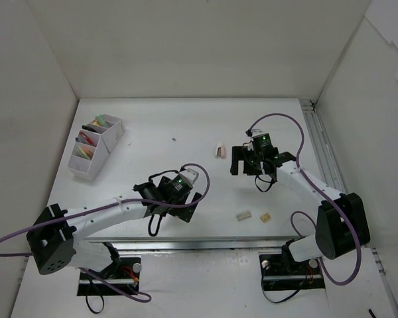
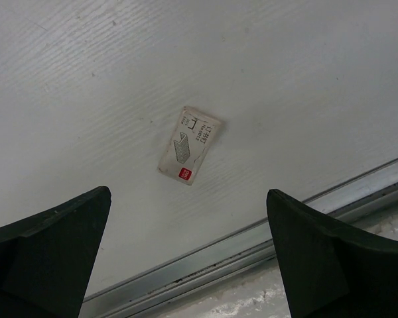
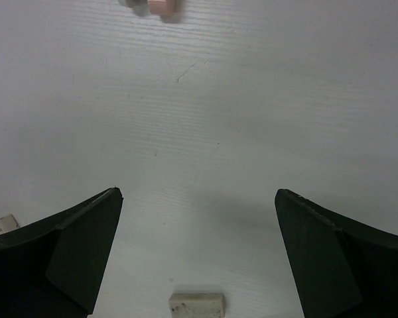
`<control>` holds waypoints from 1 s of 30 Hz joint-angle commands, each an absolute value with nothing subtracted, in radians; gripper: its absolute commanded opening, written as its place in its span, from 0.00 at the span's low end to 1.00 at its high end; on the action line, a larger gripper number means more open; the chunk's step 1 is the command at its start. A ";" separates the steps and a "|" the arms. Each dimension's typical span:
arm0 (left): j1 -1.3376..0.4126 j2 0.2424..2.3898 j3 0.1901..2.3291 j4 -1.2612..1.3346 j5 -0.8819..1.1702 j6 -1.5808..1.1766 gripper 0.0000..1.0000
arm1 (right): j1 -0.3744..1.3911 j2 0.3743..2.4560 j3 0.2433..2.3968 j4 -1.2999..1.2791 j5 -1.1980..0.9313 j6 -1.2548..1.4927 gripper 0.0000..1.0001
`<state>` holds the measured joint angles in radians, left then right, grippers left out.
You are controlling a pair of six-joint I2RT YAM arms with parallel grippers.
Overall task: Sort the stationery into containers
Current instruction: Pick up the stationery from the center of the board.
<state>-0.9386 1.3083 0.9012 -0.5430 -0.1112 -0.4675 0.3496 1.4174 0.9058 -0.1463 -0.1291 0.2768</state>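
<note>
The white organiser (image 1: 96, 147) stands at the far left with coloured highlighters (image 1: 87, 140) in its compartments. My left gripper (image 1: 179, 207) is open and empty at the table's middle front. In the left wrist view (image 2: 188, 192) a small white packet with a red label (image 2: 190, 146) lies ahead of its fingers. My right gripper (image 1: 247, 169) is open and empty, right of centre. In the right wrist view (image 3: 198, 192) a whitish eraser (image 3: 196, 305) lies below the jaws and a pink stapler (image 3: 163, 6) lies ahead. The pink stapler (image 1: 219, 150) is left of the right gripper.
A whitish block (image 1: 243, 215) and a tan eraser (image 1: 266, 216) lie near the front edge. A metal rail (image 2: 252, 245) runs along the table's near edge. White walls enclose the table on the left, back and right.
</note>
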 commanded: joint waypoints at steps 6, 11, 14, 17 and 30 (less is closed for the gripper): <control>-0.959 1.413 0.900 -0.477 -0.218 -0.482 1.00 | 0.354 1.379 0.911 -0.132 -0.141 0.273 0.98; -0.948 1.456 0.890 -0.422 -0.204 -0.445 0.90 | 0.351 1.368 0.900 -0.130 -0.130 0.273 0.98; -0.934 1.486 0.893 -0.394 -0.173 -0.422 0.75 | 0.353 1.370 0.903 -0.132 -0.126 0.273 0.98; -0.914 1.496 0.874 -0.393 -0.150 -0.420 0.60 | 0.356 1.364 0.905 -0.135 -0.118 0.273 0.98; -0.884 1.529 0.830 -0.305 -0.060 -0.390 0.45 | 0.353 1.348 0.900 -0.144 -0.089 0.267 0.98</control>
